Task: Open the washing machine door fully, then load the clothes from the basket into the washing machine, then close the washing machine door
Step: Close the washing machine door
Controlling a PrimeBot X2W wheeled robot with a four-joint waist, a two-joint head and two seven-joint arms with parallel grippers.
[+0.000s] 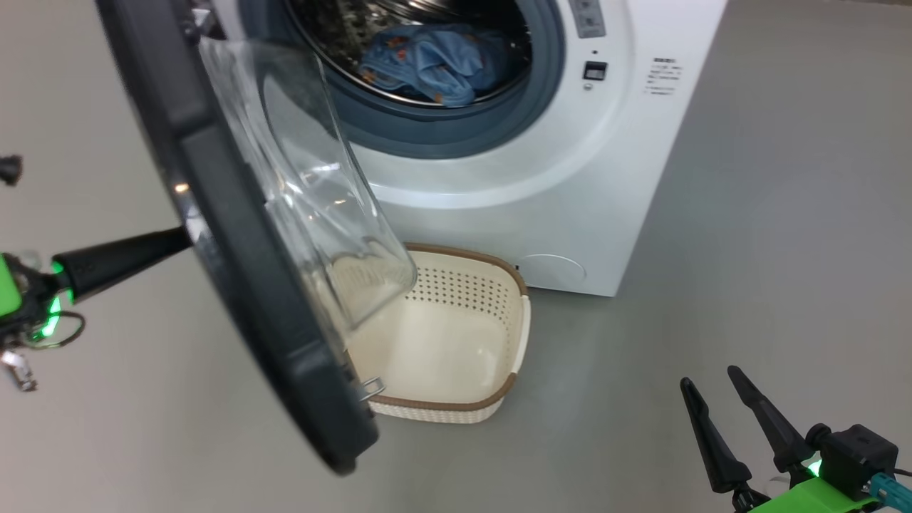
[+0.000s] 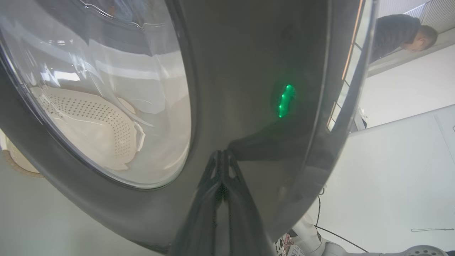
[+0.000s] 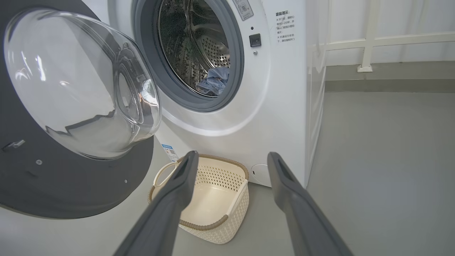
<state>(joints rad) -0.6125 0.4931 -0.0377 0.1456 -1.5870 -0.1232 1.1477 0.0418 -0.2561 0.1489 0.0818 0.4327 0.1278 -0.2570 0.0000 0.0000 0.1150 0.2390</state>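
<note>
Left pincer [image 2: 221, 155] tips against door [image 2: 249, 71]

I take this for a test lab or demo hall rather than a home laundry. The washing machine [image 3: 284, 106] stands free on a smooth grey floor [image 1: 784, 249], with plain white walls [image 3: 408, 14] and a white railing [image 3: 369, 35] behind it. There is a loose black cable [image 2: 337, 236] nearby and a person [image 2: 401, 32] leaning over a ledge above.

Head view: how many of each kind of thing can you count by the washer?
Washer: 1
Door: 1
Basket: 1
Clothes heap: 1
Grippers: 2, left gripper and right gripper
Total: 6
</note>
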